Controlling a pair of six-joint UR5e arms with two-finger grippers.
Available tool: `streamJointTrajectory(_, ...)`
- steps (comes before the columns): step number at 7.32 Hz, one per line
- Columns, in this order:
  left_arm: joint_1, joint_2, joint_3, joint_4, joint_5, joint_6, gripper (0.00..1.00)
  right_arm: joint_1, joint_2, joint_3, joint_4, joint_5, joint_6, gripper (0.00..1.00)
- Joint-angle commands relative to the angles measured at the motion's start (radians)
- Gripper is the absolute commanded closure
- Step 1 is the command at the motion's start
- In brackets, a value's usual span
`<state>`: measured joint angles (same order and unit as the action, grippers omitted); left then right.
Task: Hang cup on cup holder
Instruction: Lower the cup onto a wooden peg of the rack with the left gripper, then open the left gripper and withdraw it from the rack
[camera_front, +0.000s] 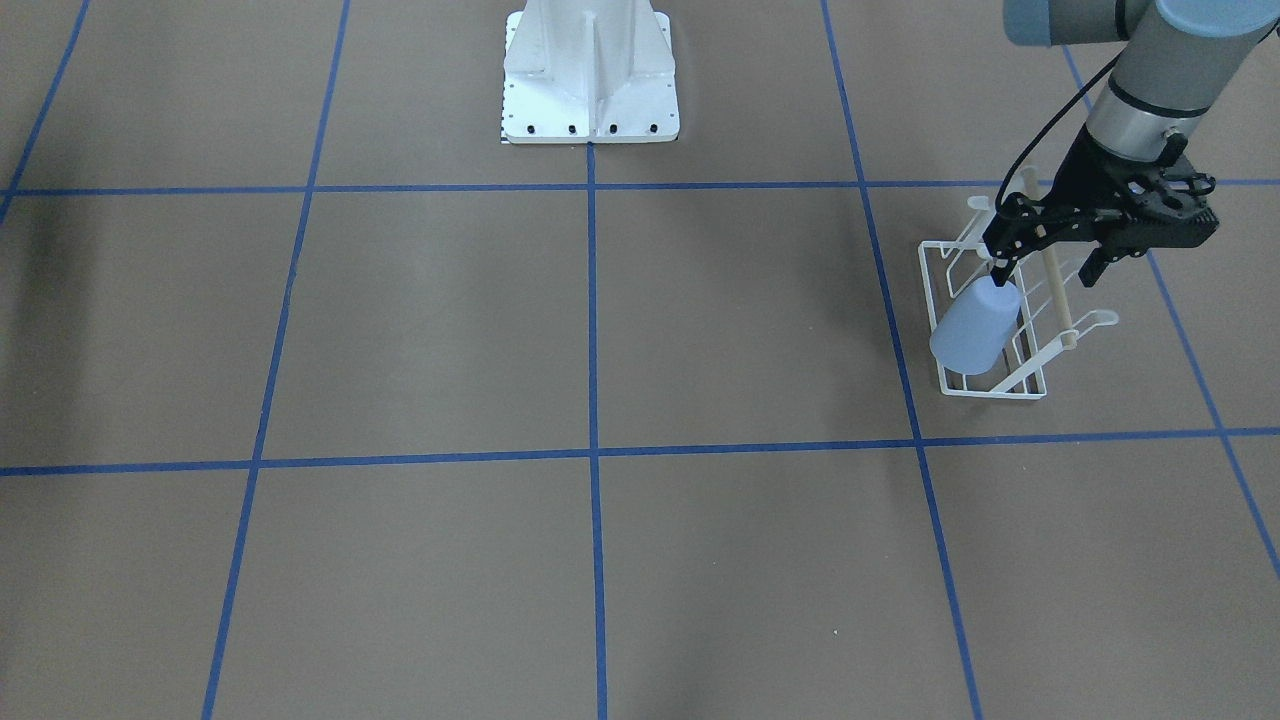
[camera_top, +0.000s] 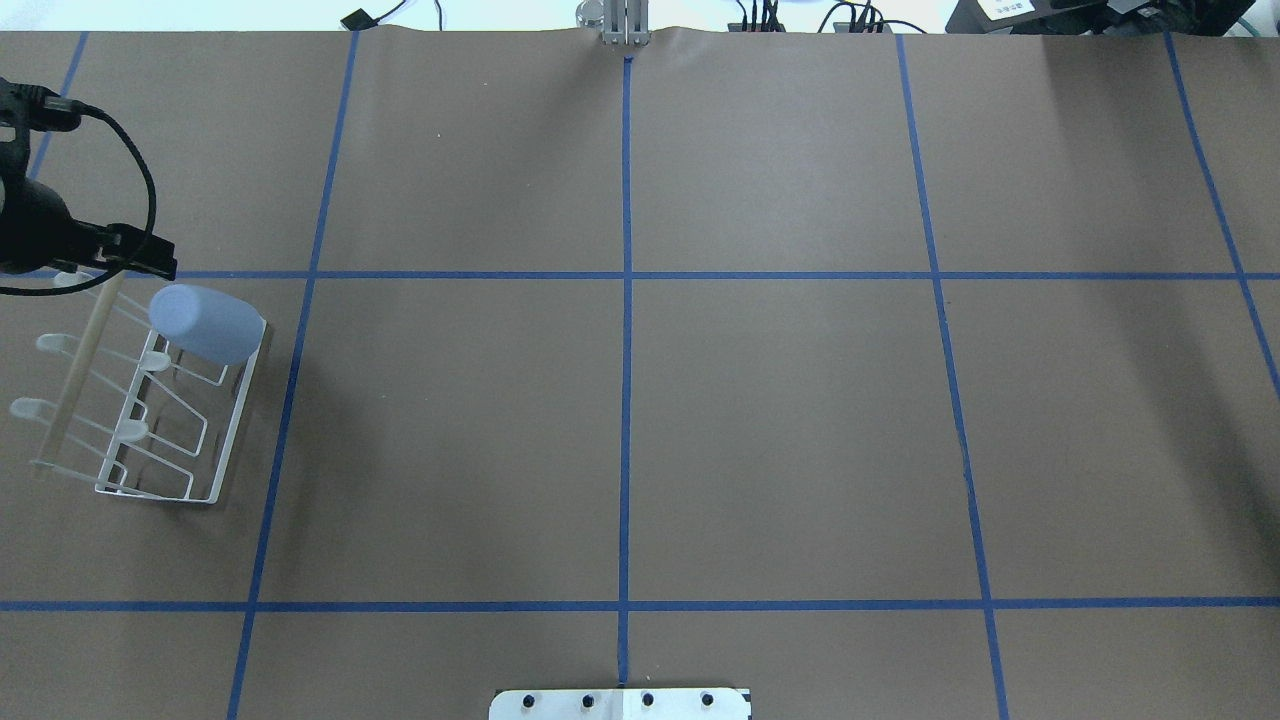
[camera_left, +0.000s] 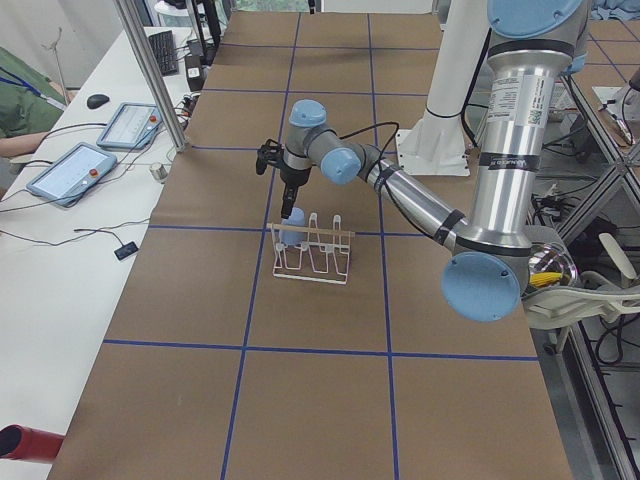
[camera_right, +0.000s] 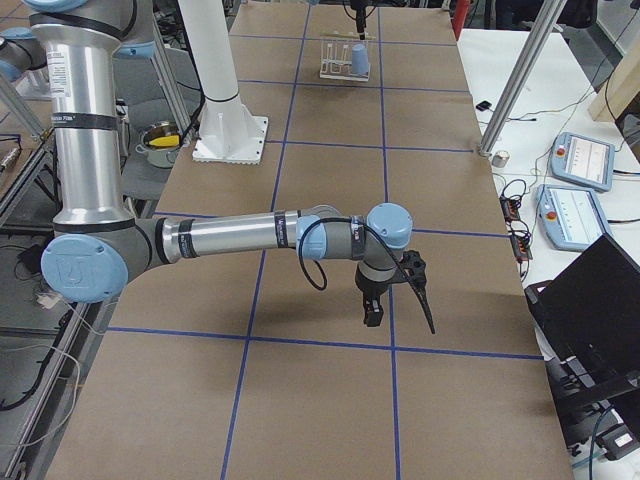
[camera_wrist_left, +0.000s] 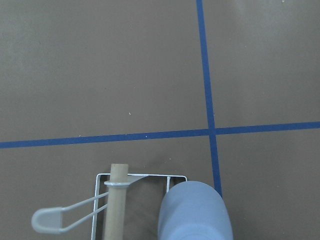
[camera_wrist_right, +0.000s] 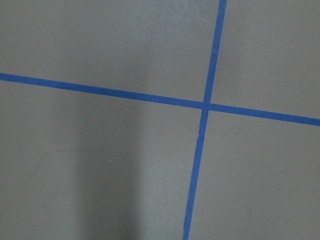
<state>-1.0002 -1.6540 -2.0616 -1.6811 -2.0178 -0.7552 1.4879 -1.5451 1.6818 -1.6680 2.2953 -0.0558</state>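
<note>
I read cup (camera_front: 975, 330) mouth-down over an end prong of cup holder (camera_front: 990, 394), so it hangs unaided | left gripper (camera_front: 1044, 276) spread apart just above it | right gripper (camera_right: 400, 318): open.

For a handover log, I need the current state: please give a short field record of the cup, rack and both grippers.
cup: pale blue, upside down over an end prong of the rack
rack: white wire, standing on the table; other prongs bare
left gripper: open, above the rack, one finger near the cup's base; contact unclear
right gripper: far from the rack, above the table; open
task state: cup appears hung
</note>
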Motion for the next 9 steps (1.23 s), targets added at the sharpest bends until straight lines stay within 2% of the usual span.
streamJointTrajectory(1, -0.137, 0.071, 0.001, 0.006, -0.105, 0.194, 0.01, 0.000, -0.007, -0.005, -0.006, -0.020, -0.001, 0.00)
streamJointTrajectory(3, -0.326, 0.155, 0.062, 0.003, -0.163, 0.434, 0.01, 0.020, -0.021, -0.005, -0.009, -0.008, -0.001, 0.00)
streamJointTrajectory(5, -0.433, 0.193, 0.209, -0.011, -0.319, 0.511, 0.01, 0.037, -0.038, -0.010, -0.009, -0.010, 0.002, 0.00)
streamJointTrajectory(7, -0.489, 0.197, 0.311, -0.014, -0.318, 0.531, 0.01, 0.052, -0.058, -0.002, -0.012, -0.005, 0.004, 0.00)
streamJointTrajectory(9, -0.530, 0.194, 0.344, -0.009, -0.308, 0.531, 0.01, 0.054, -0.056, -0.002, -0.022, 0.006, 0.004, 0.00)
